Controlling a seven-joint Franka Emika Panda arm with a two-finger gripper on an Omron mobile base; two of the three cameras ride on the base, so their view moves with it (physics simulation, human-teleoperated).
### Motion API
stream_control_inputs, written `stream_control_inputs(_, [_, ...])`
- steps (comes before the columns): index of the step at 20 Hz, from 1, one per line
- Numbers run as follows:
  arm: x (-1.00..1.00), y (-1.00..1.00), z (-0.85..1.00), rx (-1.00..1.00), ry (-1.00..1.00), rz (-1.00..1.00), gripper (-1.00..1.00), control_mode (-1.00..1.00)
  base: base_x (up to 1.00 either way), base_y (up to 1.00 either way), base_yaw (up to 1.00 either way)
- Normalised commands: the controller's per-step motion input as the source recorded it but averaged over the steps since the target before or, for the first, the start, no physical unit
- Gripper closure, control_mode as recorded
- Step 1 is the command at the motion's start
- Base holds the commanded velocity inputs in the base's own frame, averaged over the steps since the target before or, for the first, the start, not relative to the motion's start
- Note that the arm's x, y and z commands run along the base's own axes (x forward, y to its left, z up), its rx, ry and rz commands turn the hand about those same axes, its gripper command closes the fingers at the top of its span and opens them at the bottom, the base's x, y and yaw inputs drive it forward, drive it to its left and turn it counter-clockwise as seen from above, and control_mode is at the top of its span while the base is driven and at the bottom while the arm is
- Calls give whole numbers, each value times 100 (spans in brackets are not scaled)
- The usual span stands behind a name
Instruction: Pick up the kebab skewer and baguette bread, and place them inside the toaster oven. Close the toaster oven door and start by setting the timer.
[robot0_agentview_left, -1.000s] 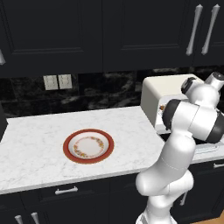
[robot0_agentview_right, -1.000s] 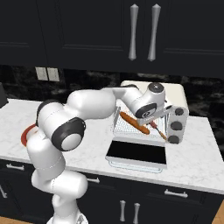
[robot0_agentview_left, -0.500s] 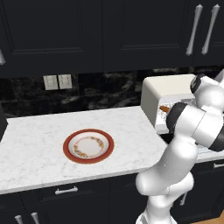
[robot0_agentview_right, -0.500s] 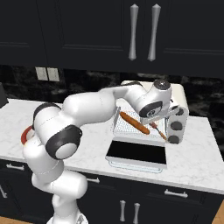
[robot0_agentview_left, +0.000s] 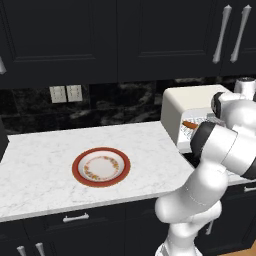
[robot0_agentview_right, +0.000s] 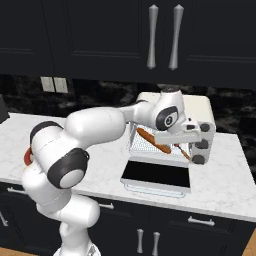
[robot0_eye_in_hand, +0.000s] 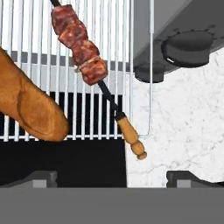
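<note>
The robot's wrist has risen slightly from the toaster oven (robot0_agentview_right: 172, 132), fingers (robot0_eye_in_hand: 41, 178) spread wide, holding nothing. The crusty baguette bread (robot0_eye_in_hand: 26, 107) and kebab skewer (robot0_eye_in_hand: 81, 48) lie on its wire rack (robot0_eye_in_hand: 103, 26), the wooden handle overhanging the rack's front edge above the dropped toaster oven door (robot0_agentview_right: 156, 176).

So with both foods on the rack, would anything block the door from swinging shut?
Possibly. The skewer handle sticks out past the rack front edge, over the open door. The hand also hovers open above the door. The baguette tip lies near the rack's front too.
</note>
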Motion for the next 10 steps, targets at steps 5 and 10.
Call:
stream_control_inputs(5, [-38, 22, -11, 0, 3, -5, -100, -100, 0, 0, 0])
stream_control_inputs(10, [-62, 0, -13, 4, -20, -3, -100, -100, 0, 0, 0])
